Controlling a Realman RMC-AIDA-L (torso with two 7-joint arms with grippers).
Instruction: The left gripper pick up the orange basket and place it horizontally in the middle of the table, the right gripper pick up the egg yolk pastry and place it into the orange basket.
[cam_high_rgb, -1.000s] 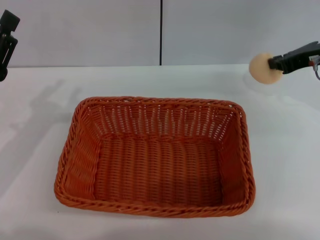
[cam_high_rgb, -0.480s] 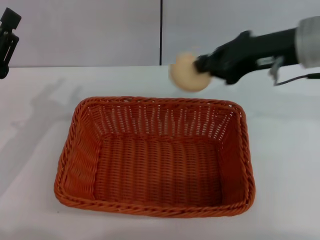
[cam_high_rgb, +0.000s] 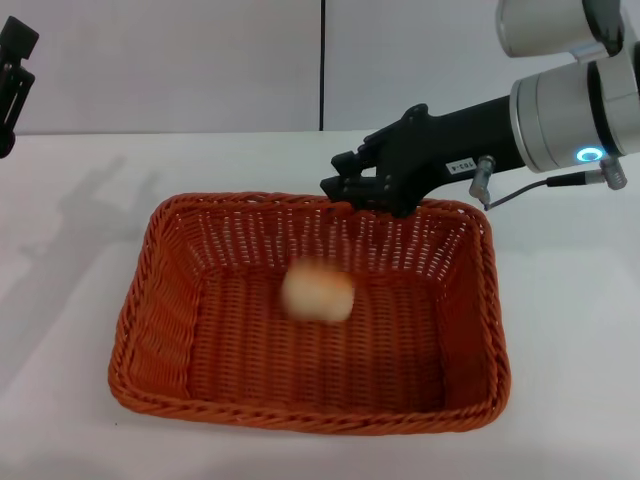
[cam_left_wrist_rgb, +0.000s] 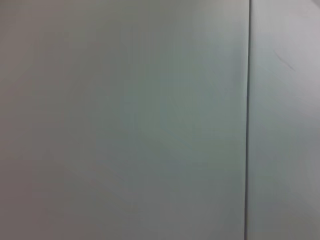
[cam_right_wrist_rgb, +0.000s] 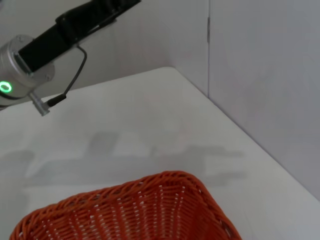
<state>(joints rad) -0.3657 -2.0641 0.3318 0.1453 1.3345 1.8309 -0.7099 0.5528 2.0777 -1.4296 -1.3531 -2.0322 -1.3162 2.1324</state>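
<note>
The orange basket (cam_high_rgb: 300, 415) lies lengthwise in the middle of the white table (cam_high_rgb: 570, 330); one corner of it (cam_right_wrist_rgb: 150, 210) shows in the right wrist view. The egg yolk pastry (cam_high_rgb: 317, 291) is a blurred pale bun inside the basket, free of any grip, just above or on its floor. My right gripper (cam_high_rgb: 340, 186) hangs over the basket's far rim, open and holding nothing. My left gripper (cam_high_rgb: 12, 80) is raised at the far left edge, away from the basket.
A grey wall with a dark vertical seam (cam_high_rgb: 322, 65) runs behind the table. The left wrist view shows only that wall. The left arm (cam_right_wrist_rgb: 75, 25) appears far off in the right wrist view.
My right gripper swung left from the table's far right to above the basket's far rim and let go of the pastry, which has dropped into the basket. The left arm has not moved.
</note>
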